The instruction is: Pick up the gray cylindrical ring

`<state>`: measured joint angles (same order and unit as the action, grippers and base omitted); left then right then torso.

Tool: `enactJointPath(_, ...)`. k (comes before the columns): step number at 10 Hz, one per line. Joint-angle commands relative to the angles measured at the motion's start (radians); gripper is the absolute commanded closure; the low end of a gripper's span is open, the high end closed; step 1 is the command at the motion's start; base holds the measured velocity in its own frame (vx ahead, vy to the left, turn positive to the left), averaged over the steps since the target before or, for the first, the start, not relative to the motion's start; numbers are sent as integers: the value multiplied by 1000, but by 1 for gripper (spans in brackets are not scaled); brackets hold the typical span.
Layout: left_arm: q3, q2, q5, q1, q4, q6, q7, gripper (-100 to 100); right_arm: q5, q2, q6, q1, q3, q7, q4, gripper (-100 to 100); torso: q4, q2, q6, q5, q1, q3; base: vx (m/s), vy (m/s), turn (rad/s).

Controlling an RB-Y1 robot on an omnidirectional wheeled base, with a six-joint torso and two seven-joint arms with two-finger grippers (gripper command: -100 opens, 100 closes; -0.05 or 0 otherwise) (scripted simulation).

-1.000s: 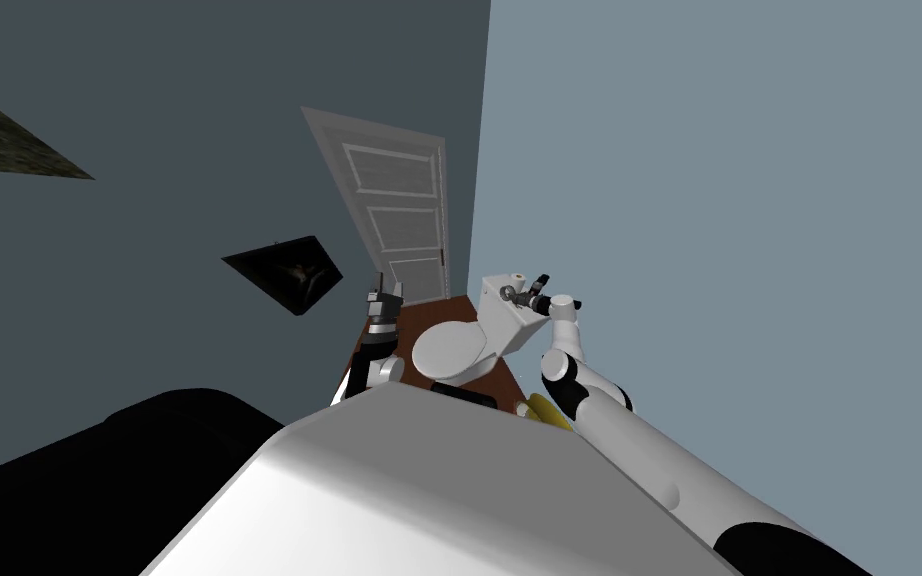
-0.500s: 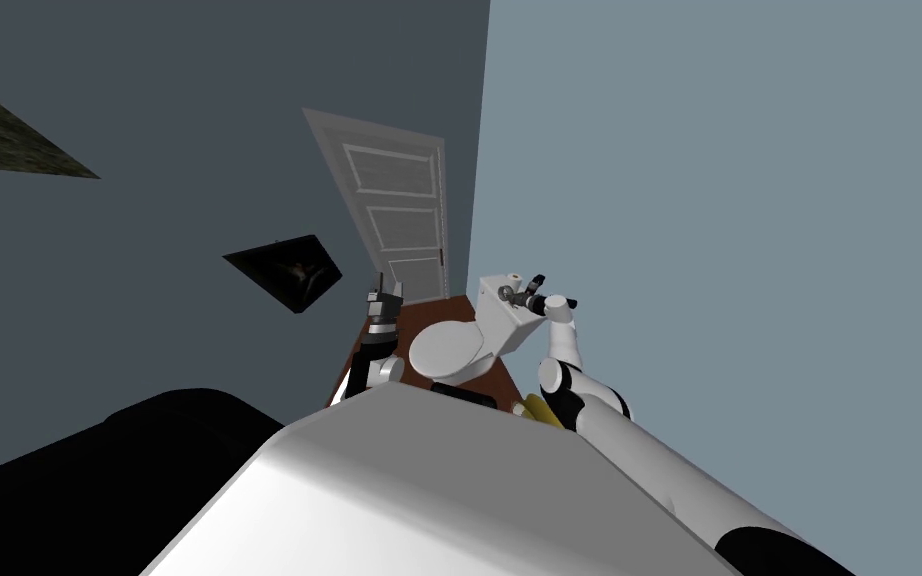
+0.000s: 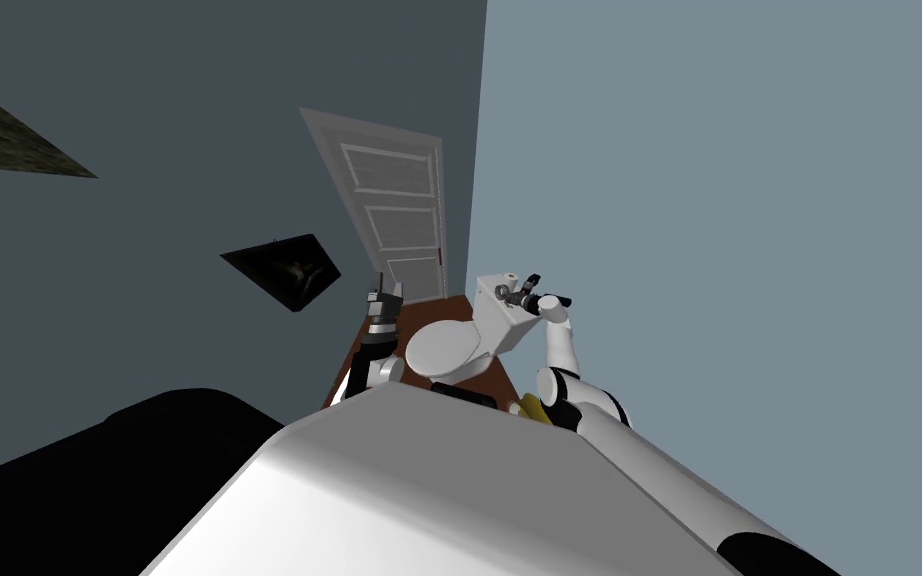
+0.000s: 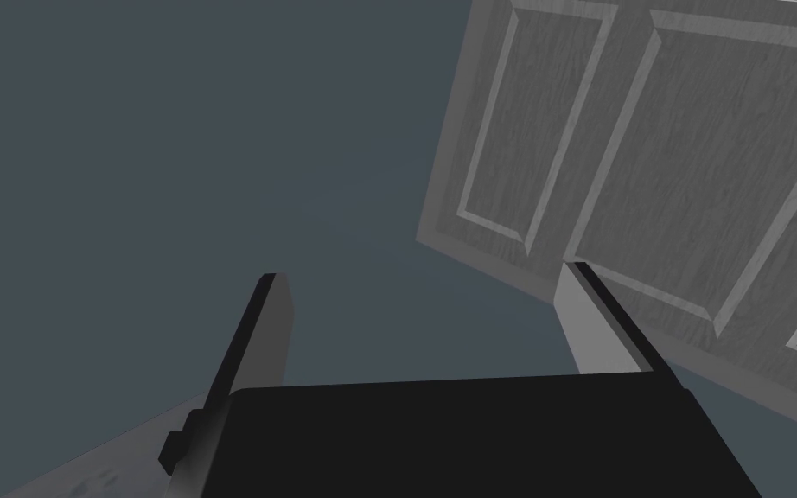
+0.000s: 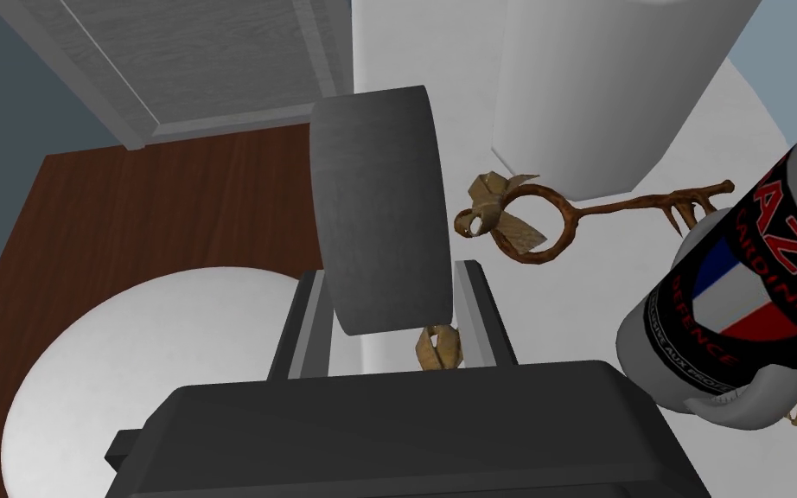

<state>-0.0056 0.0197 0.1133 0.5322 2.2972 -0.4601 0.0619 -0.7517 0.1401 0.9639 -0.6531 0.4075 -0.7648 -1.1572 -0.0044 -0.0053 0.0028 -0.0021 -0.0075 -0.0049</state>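
The grey cylindrical ring [image 5: 381, 212] sits between the two fingers of my right gripper [image 5: 391, 271], which is shut on its flat ends. In the head view my right gripper [image 3: 517, 290] holds it over the top of the white toilet tank [image 3: 497, 318], by the wall on the right. My left gripper [image 3: 381, 292] is raised beside the toilet toward the door; in its wrist view the left gripper [image 4: 427, 281] is open with nothing between its fingers.
On the tank top lie a brown key-shaped ornament with a bow [image 5: 544, 220], a white cylinder [image 5: 613, 86] and a can with a flag print [image 5: 751, 294]. The round white toilet lid [image 5: 146, 372] is below, over a brown floor [image 5: 172, 207]. A panelled door [image 3: 394, 215] stands behind.
My right hand has shifted slightly left over the tank with the ring still held, and its forearm stands more upright. The left arm has not moved.
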Motion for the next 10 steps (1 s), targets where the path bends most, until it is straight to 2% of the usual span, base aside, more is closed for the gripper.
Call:
enactJointPath(1, 0, 0, 0, 0, 0, 0, 0, 0, -12, -8, -33, 37, -50, -50, -50, 100, 0, 0, 0, 0, 0, 0, 7, -79, 12)
enactJointPath(2, 0, 0, 0, 0, 0, 0, 0, 0, -12, -8, -33, 37, -81, -73, -53, 100, 0, 0, 0, 0, -1, 0, 11, -75, 5)
enactJointPath(3, 0, 0, 0, 0, 0, 0, 0, 0, -12, -8, -33, 37, -94, -73, -53, 100, 0, -1, -1, -1, -1, 0, 6, -34, 5)
enactJointPath(4, 0, 0, 0, 0, 0, 0, 0, 0, -18, -16, -55, 72, -132, -119, -101, 100, 0, -1, -1, 0, 1, 0, 11, -68, 12)
enactJointPath(5, 0, 0, 0, 0, 0, 0, 0, 0, -18, -16, -55, 72, -161, -136, -110, 100, 0, -1, -1, 0, 0, 0, 13, -67, 18)
enactJointPath(6, 0, 0, 0, 0, 0, 0, 0, 0, -24, -24, -78, 106, -189, -161, -135, 100, 0, -1, -1, -1, 0, 0, 11, -74, 7)
enactJointPath(7, 0, 0, 0, 0, 0, 0, 0, 0, -24, -24, -78, 106, -218, -181, -152, 100, 0, -1, -1, -1, -1, -1, 2, -77, -6)
enactJointPath(8, 0, 0, 0, 0, 0, 0, 0, 0, -24, -24, -78, 106, -236, -199, -166, 100, 0, 0, -1, -1, -1, 0, 4, -44, -3)
enactJointPath(9, 0, 0, 0, 0, 0, 0, 0, 0, -25, -22, -80, 101, -221, -182, -150, 100, 1, 0, -1, -1, 1, 1, 3, -13, 6)
enactJointPath(10, 0, 0, 0, 0, 0, 0, 0, 0, -25, -23, -79, 102, -224, -188, -154, 0, 0, 0, -1, 0, 2, 0, 0, 0, 0)
